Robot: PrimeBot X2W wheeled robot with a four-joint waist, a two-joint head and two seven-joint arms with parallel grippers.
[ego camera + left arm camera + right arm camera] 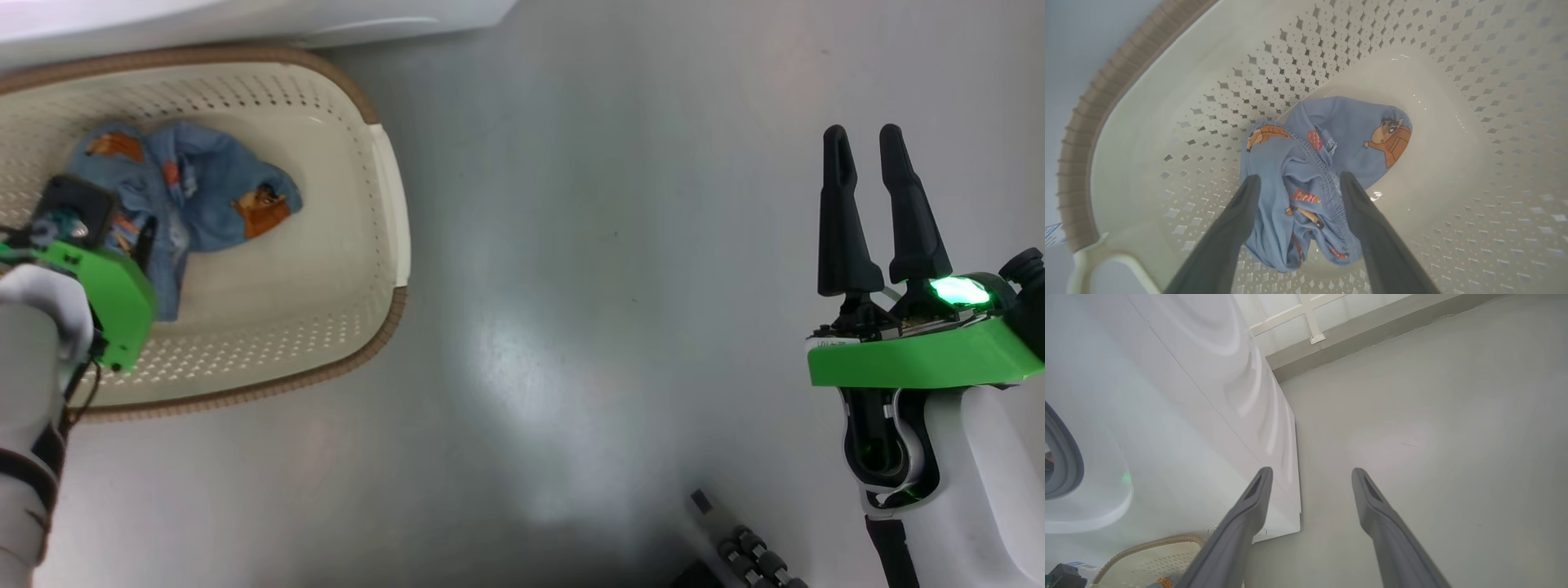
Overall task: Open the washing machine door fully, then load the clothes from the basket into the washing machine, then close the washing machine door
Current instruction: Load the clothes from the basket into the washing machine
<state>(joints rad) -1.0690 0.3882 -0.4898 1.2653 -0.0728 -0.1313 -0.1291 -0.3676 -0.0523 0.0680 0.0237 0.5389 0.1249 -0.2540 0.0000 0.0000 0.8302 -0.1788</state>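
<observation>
Loading is in hand: the left gripper is hanging released inside the basket, jaws straddling the clothes mid-frame in the left wrist view. Next it is likely needing to sink slightly, clench on the bunched fabric and lift clear of the wall. The clothes are lying crumpled on the basket bottom, light blue with orange cartoon prints. The right gripper is hovering released above the floor, right of the head view.

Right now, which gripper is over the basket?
The left gripper, open above the clothes in the basket; the right gripper hangs open over the floor.
</observation>
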